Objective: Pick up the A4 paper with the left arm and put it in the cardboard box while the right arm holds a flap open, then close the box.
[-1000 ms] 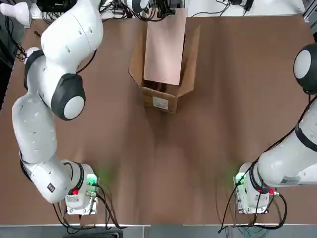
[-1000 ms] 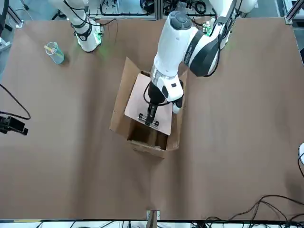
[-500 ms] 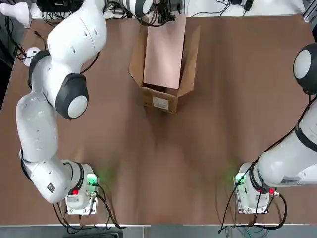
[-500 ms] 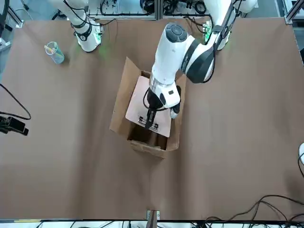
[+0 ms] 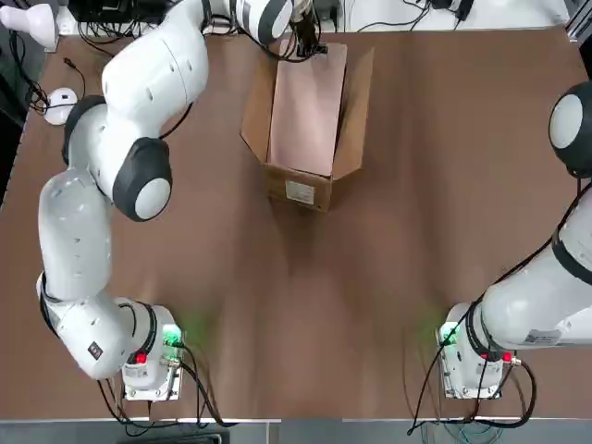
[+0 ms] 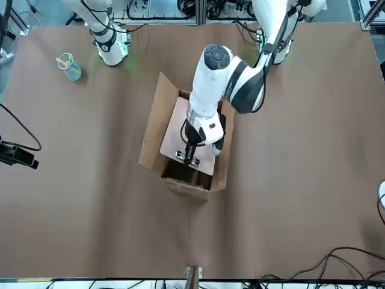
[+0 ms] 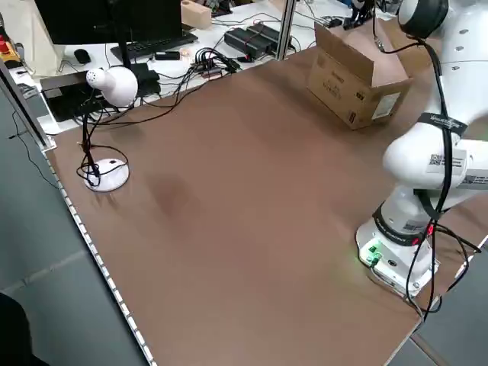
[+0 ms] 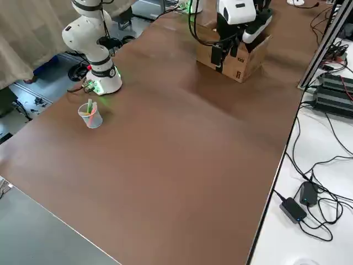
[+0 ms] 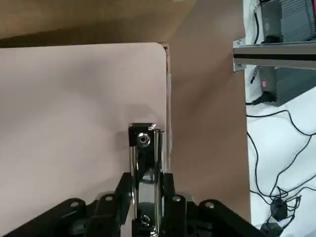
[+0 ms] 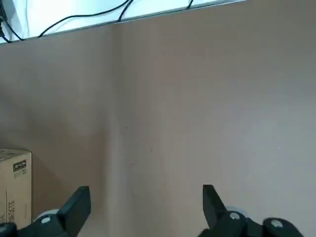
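So the A4 paper [image 9: 84, 108] I've got here is a flat pinkish-tan rectangle, pretty much like a clipboard: smooth, plain face, square-ish sides with a rounded corner, and a shiny silver metal clip [image 9: 146, 177] on one short end. It's sitting in the opening of the cardboard box [image 5: 300, 191], between the long side flaps, lined up lengthwise with it. The box is plain brown corrugated stuff with a little white label on one small side, and its top is open.

My left jaws [image 9: 153, 185] are closed on that metal clip, one on each side of it. The left arm [image 6: 210, 84] reaches out from its base, bends over at the wrist and comes down above the box, with the jaws pointing down at the clip end, which is the end farther from my bases.

My right jaws [image 10: 147, 202] are wide open with nothing between them, hanging over the table [image 10: 163, 118] well apart from the box, off to its right. Looking through my right wrist view, I only catch a printed bit of the box.
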Robot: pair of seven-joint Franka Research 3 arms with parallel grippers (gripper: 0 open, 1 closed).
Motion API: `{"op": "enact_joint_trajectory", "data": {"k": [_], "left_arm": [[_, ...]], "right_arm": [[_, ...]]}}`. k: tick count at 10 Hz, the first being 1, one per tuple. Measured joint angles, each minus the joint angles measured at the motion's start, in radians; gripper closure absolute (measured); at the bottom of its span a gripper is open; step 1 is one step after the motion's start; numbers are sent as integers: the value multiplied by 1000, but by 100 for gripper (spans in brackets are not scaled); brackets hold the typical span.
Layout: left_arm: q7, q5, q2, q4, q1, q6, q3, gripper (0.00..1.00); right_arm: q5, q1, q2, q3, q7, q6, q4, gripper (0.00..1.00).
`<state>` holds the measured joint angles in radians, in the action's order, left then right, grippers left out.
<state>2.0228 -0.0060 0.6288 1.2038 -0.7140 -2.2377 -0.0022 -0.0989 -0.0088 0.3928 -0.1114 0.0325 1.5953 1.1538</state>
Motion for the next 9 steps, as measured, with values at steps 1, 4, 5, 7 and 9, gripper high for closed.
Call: {"op": "enact_joint_trajectory", "data": {"k": [1, 4, 5, 7, 9], "left_arm": [[0, 0, 8, 1, 0, 0, 3, 70], [0, 0, 39, 1, 0, 0, 10, 70], [0, 0, 50, 1, 0, 0, 10, 70], [0, 0, 78, 2, 0, 0, 11, 72], [0, 0, 97, 2, 0, 0, 11, 76]], "right_arm": [[0, 0, -2, 0, 0, 0, 4, 0], [0, 0, -3, 0, 1, 1, 11, 0], [0, 0, -3, 0, 1, 1, 11, 0], [0, 0, -3, 0, 1, 2, 11, 0], [0, 0, -3, 0, 2, 2, 13, 0]]}}
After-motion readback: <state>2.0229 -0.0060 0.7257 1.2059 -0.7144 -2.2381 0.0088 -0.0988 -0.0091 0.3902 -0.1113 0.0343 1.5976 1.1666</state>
